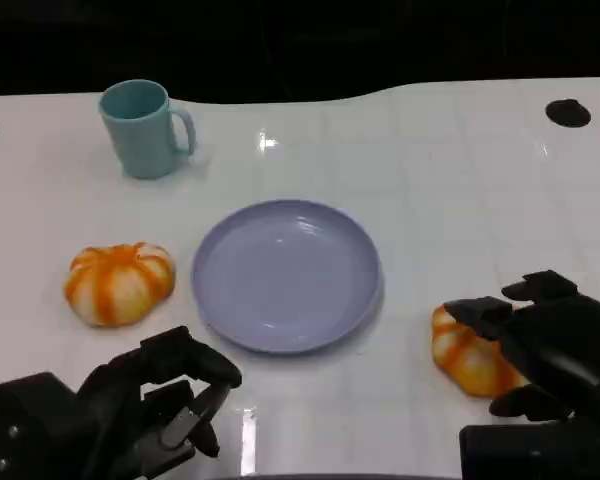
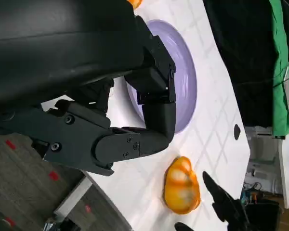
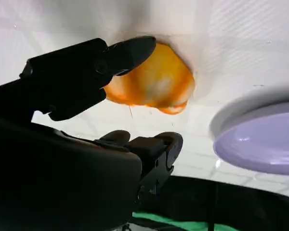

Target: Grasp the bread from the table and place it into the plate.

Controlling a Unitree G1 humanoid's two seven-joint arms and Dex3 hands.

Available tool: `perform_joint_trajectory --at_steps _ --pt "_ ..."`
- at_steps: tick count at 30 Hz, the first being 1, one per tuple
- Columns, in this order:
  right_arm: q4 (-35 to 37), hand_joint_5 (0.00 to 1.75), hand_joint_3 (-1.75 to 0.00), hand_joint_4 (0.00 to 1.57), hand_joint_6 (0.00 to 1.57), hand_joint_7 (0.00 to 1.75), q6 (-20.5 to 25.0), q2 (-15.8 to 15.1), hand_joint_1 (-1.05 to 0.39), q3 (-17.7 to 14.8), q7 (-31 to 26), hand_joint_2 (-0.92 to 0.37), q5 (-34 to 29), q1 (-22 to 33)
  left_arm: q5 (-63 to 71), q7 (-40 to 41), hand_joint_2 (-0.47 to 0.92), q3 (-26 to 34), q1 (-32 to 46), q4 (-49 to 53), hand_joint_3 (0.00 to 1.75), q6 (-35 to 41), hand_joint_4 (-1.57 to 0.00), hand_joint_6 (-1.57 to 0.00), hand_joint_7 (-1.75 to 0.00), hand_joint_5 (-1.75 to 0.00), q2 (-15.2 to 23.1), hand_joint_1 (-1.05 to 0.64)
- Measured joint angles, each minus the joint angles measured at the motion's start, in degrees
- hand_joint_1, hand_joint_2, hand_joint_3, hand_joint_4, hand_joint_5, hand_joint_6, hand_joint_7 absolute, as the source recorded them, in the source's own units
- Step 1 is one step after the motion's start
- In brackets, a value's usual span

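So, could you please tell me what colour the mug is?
The mug is light teal, clearest in the head view.

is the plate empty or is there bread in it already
Empty. The purple plate shows only its bare surface; one bread lies on the table left of it, another bread on its right.

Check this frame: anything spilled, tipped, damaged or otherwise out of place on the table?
Nothing stands out. The cup stands upright, the plate lies flat and bare, and both breads sit whole on the table, one left of the plate, one right of it at the right hand.
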Motion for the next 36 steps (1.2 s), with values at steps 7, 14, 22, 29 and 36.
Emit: perform_joint_trajectory --at_steps 7,14,22,29,36 --pt "7.6 0.48 -0.02 0.0 0.29 0.01 0.5 0.7 -0.54 1.8 -2.2 -0.92 0.9 -3.3 0.2 0.1 0.92 -0.3 0.1 -0.9 0.5 0.0 -0.68 -0.63 -1.35 -1.75 0.0 -0.42" --pt "14.6 0.46 -0.07 0.1 0.37 0.04 0.3 1.3 -0.53 3.4 -5.1 -0.92 2.1 -6.3 0.8 0.1 0.92 -0.3 0.1 -1.0 0.49 0.3 -0.67 -0.62 -1.35 -1.75 0.0 -0.42" --pt "22.6 1.56 -0.66 0.93 1.18 0.52 -6.4 3.8 -0.08 1.7 -18.3 -0.66 9.0 -8.5 0.8 0.1 0.92 -0.4 0.2 -1.2 0.49 0.9 -0.67 -0.63 -1.34 -1.75 -0.3 -0.41" --pt "31.7 1.75 -1.28 0.94 0.83 1.56 -20.6 4.9 -0.04 0.0 -33.3 -0.32 14.7 -12.2 1.1 0.2 0.92 -0.5 0.2 -1.6 0.49 1.0 -0.66 -0.63 -1.34 -1.75 -0.5 -0.41" --pt "32.3 1.75 -1.27 0.94 0.79 1.56 -20.9 4.9 -0.04 0.0 -35.0 -0.29 14.7 -13.1 1.2 0.2 0.92 -0.5 0.2 -1.8 0.49 1.1 -0.67 -0.63 -1.35 -1.75 -0.5 -0.41"
